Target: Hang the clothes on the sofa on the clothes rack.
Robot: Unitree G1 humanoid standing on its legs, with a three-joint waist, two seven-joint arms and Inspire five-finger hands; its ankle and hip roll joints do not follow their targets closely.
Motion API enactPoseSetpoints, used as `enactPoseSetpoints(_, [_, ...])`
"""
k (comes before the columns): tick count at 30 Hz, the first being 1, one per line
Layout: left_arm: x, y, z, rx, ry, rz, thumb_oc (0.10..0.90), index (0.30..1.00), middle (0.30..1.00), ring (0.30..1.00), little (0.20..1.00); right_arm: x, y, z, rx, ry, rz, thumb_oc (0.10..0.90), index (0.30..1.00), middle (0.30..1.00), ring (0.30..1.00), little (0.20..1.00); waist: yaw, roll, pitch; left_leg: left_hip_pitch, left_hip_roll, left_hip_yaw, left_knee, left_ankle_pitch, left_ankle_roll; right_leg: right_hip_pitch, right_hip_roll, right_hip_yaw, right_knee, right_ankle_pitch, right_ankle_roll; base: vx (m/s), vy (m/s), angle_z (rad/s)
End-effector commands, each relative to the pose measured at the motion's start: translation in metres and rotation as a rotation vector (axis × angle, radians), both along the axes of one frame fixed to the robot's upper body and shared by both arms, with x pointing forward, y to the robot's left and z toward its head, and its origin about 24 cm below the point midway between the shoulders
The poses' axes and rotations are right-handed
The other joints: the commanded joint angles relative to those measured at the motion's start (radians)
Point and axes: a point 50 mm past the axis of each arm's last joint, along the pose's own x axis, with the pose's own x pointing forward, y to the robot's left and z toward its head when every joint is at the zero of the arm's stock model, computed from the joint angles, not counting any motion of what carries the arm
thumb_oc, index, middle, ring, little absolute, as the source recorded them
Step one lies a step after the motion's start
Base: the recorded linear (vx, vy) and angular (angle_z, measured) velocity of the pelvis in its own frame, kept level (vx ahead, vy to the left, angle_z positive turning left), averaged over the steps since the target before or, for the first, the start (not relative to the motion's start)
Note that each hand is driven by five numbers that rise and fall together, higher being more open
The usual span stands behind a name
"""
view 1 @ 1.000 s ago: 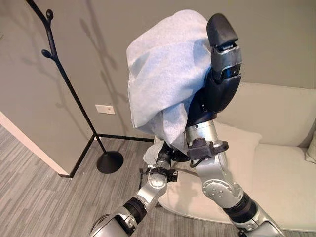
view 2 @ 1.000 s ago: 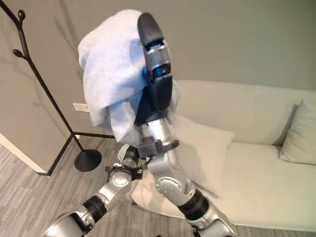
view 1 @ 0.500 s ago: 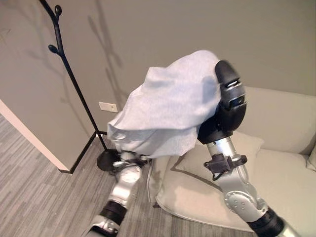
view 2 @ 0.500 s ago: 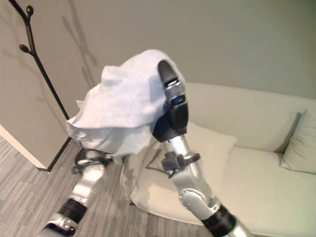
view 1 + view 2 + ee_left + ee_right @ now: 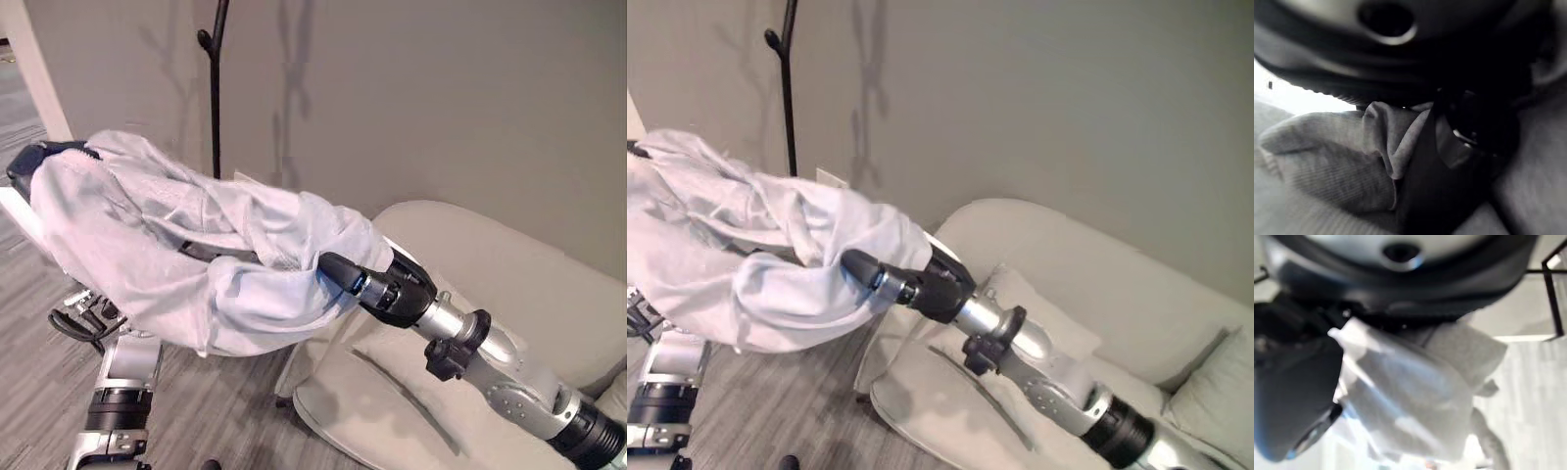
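Left hand up at far left, dark tip poking out of the pale grey garment; its wrist view has cloth bunched against the dark thumb, fingers curled round it. Garment hangs in the air, stretched between both hands, off the sofa and not on the rack. Black clothes rack stands behind the garment against the grey wall, one hook knob visible on the pole; cloth not touching it as far as can be told. Right hand at the garment's right end, cloth wrapped over the fingers; right wrist view shows fabric clamped in its grasp. Beige sofa below the right arm, cushion on its seat by the left edge.
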Motion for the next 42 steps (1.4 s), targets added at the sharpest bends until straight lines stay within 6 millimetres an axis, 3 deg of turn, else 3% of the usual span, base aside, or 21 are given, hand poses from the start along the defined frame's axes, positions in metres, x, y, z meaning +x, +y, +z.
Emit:
enactPoseSetpoints(1, [-0.003,-0.033,0.077,0.263,-0.343,-0.073,0.400,0.300,0.300,0.300,0.300,0.001,-0.019,0.050,0.163,-0.257,-0.075,0.400,0.300,0.300,0.300,0.300,0.000,0.086,-0.066,0.025,0.058,-0.031,-0.023,-0.077,-0.038,0.048,-0.109,0.013,0.021,-0.028,0.112,0.11,0.413,0.43])
enactPoseSetpoints(3, [-0.005,-0.035,0.091,0.366,-0.379,-0.020,0.400,0.300,0.300,0.300,0.300,0.007,-0.023,0.046,0.280,-0.242,-0.150,0.400,0.300,0.300,0.300,0.300,-0.002,0.087,-0.061,0.041,0.000,-0.017,-0.023,-0.119,0.008,0.013,-0.164,0.024,0.090,0.019,0.132,0.15,0.528,0.24])
enactPoseSetpoints(8, [-0.006,-0.039,0.094,0.434,-0.390,-0.011,0.400,0.300,0.300,0.300,0.300,0.009,-0.023,0.046,0.351,-0.251,-0.171,0.400,0.300,0.300,0.300,0.300,-0.007,0.109,-0.038,0.110,-0.064,0.011,-0.023,-0.179,0.057,-0.031,-0.244,-0.008,0.270,0.125,0.141,0.14,0.362,-0.07])
enactPoseSetpoints(11, [-0.006,-0.040,0.094,0.450,-0.381,-0.021,0.400,0.300,0.300,0.300,0.300,0.010,-0.024,0.046,0.333,-0.258,-0.173,0.400,0.300,0.300,0.300,0.300,-0.011,0.121,-0.023,0.140,-0.074,0.029,-0.023,-0.200,0.069,-0.061,-0.257,-0.048,0.377,0.107,0.138,0.13,0.290,-0.23])
enactPoseSetpoints(14, [-0.006,-0.044,0.087,0.431,-0.361,-0.066,0.400,0.300,0.300,0.300,0.300,0.008,-0.027,0.048,0.242,-0.305,-0.166,0.400,0.300,0.300,0.300,0.300,-0.041,0.134,-0.012,0.163,-0.069,0.037,-0.023,-0.195,0.056,-0.134,-0.097,-0.023,0.398,-0.056,0.088,0.10,0.116,-0.16])
enactPoseSetpoints(15, [-0.007,-0.044,0.087,0.428,-0.360,-0.066,0.400,0.300,0.300,0.300,0.300,0.008,-0.027,0.048,0.239,-0.305,-0.166,0.400,0.300,0.300,0.300,0.300,-0.040,0.138,-0.014,0.163,-0.065,0.039,-0.023,-0.197,0.052,-0.134,-0.092,-0.023,0.396,-0.059,0.083,0.10,0.026,-0.02])
enactPoseSetpoints(16, [-0.005,-0.045,0.081,0.406,-0.336,-0.089,0.400,0.300,0.300,0.300,0.300,0.008,-0.031,0.048,0.197,-0.306,-0.168,0.400,0.300,0.300,0.300,0.300,-0.049,0.135,-0.010,0.165,-0.071,0.030,-0.023,-0.189,0.041,-0.151,-0.001,-0.005,0.343,-0.102,0.074,0.11,0.004,0.03])
enactPoseSetpoints(18, [-0.004,-0.048,0.076,0.382,-0.326,-0.125,0.400,0.300,0.300,0.300,0.300,0.007,-0.036,0.045,0.168,-0.300,-0.191,0.400,0.300,0.300,0.300,0.300,-0.067,0.128,-0.010,0.161,-0.082,0.024,-0.023,-0.177,0.038,-0.182,0.076,0.040,0.288,-0.094,0.057,0.05,0.005,0.04])
enactPoseSetpoints(22, [-0.002,-0.052,0.060,0.335,-0.267,-0.181,0.400,0.300,0.300,0.300,0.300,0.006,-0.041,0.038,0.162,-0.271,-0.222,0.400,0.300,0.300,0.300,0.300,-0.075,0.113,-0.022,0.191,-0.105,-0.007,-0.023,-0.192,0.041,-0.160,0.130,0.151,0.185,-0.057,0.043,0.16,-0.021,0.39])
enactPoseSetpoints(24, [-0.004,-0.051,0.055,0.311,-0.254,-0.184,0.400,0.300,0.300,0.300,0.300,0.006,-0.043,0.036,0.168,-0.252,-0.224,0.400,0.300,0.300,0.300,0.300,-0.070,0.112,-0.029,0.203,-0.109,-0.008,-0.023,-0.188,0.038,-0.139,0.129,0.160,0.152,-0.039,0.042,0.18,-0.041,0.48])
enactPoseSetpoints(27, [-0.007,-0.056,0.052,0.299,-0.248,-0.246,0.400,0.300,0.300,0.300,0.300,0.008,-0.046,0.034,0.155,-0.241,-0.245,0.400,0.300,0.300,0.300,0.300,-0.053,0.102,-0.025,0.154,-0.103,0.003,0.148,-0.238,0.027,-0.062,0.118,0.151,0.076,-0.024,0.037,0.15,-0.058,0.11])
enactPoseSetpoints(29, [-0.006,-0.058,0.051,0.302,-0.239,-0.261,0.400,0.300,0.300,0.300,0.300,0.011,-0.050,0.035,0.132,-0.241,-0.259,0.400,0.300,0.300,0.300,0.300,-0.045,0.090,-0.011,0.086,-0.069,0.018,0.319,-0.219,0.003,-0.025,0.111,0.140,0.064,-0.037,0.022,0.09,-0.081,0.16])
enactPoseSetpoints(30, [-0.006,-0.059,0.052,0.288,-0.248,-0.272,0.400,0.300,0.300,0.300,0.300,0.013,-0.053,0.035,0.117,-0.241,-0.283,0.400,0.300,0.300,0.300,0.300,-0.050,0.085,-0.003,0.017,-0.001,0.045,0.459,-0.193,-0.012,-0.003,0.108,0.118,0.059,-0.058,0.003,0.16,-0.056,0.15])
enactPoseSetpoints(32, [-0.005,-0.058,0.052,0.276,-0.250,-0.266,0.400,0.300,0.300,0.300,0.300,0.015,-0.056,0.036,0.086,-0.251,-0.313,0.400,0.300,0.300,0.300,0.300,-0.054,0.081,-0.006,-0.004,0.083,0.074,0.501,-0.175,-0.013,0.015,0.100,0.118,0.064,-0.085,-0.005,0.15,-0.016,0.25])
enactPoseSetpoints(33, [-0.005,-0.057,0.052,0.275,-0.250,-0.265,0.400,0.300,0.300,0.300,0.300,0.015,-0.056,0.036,0.084,-0.250,-0.314,0.400,0.300,0.300,0.300,0.300,-0.052,0.084,-0.005,-0.002,0.088,0.075,0.506,-0.181,-0.016,0.016,0.104,0.122,0.067,-0.089,-0.006,0.10,0.016,0.32])
enactPoseSetpoints(36, [-0.007,-0.049,0.056,0.303,-0.256,-0.213,0.400,0.300,0.300,0.300,0.300,0.016,-0.061,0.042,-0.036,-0.312,-0.357,0.400,0.300,0.300,0.300,0.300,-0.046,0.062,-0.019,0.024,0.157,0.064,0.379,-0.141,-0.015,0.024,0.068,0.138,0.072,-0.104,0.002,0.16,0.098,-0.16])
enactPoseSetpoints(37, [-0.007,-0.046,0.061,0.339,-0.261,-0.183,0.400,0.300,0.300,0.300,0.300,0.014,-0.065,0.050,-0.122,-0.368,-0.359,0.400,0.300,0.300,0.300,0.300,-0.055,0.062,-0.030,0.053,0.199,0.069,0.212,-0.052,-0.032,0.012,0.052,0.135,0.087,-0.119,0.000,0.19,0.202,-0.41])
enactPoseSetpoints(39, [-0.005,-0.046,0.069,0.361,-0.296,-0.160,0.400,0.300,0.300,0.300,0.300,0.012,-0.068,0.062,-0.224,-0.447,-0.361,0.400,0.300,0.300,0.300,0.300,-0.066,0.073,-0.034,0.066,0.243,0.050,0.033,0.067,-0.060,-0.001,0.041,0.140,0.116,-0.145,-0.002,0.13,0.184,-0.19])
enactPoseSetpoints(40, [-0.005,-0.046,0.069,0.361,-0.296,-0.160,0.400,0.300,0.300,0.300,0.300,0.012,-0.068,0.062,-0.225,-0.446,-0.361,0.400,0.300,0.300,0.300,0.300,-0.066,0.073,-0.034,0.069,0.242,0.050,0.030,0.067,-0.061,0.001,0.041,0.139,0.118,-0.148,-0.001,0.11,0.177,-0.05])
enactPoseSetpoints(41, [-0.006,-0.043,0.074,0.374,-0.321,-0.136,0.400,0.300,0.300,0.300,0.300,0.012,-0.068,0.070,-0.290,-0.503,-0.367,0.400,0.300,0.300,0.300,0.300,-0.066,0.083,-0.032,0.055,0.265,0.020,-0.023,0.112,-0.079,0.000,0.038,0.146,0.129,-0.157,0.001,0.21,0.303,-0.17])
enactPoseSetpoints(42, [-0.009,-0.042,0.081,0.401,-0.372,-0.096,0.400,0.300,0.300,0.300,0.300,0.012,-0.072,0.081,-0.323,-0.576,-0.408,0.400,0.300,0.300,0.300,0.300,-0.059,0.100,-0.028,0.016,0.287,-0.088,-0.023,0.109,-0.108,0.006,0.028,0.176,0.155,-0.174,0.007,0.20,0.301,-0.24])
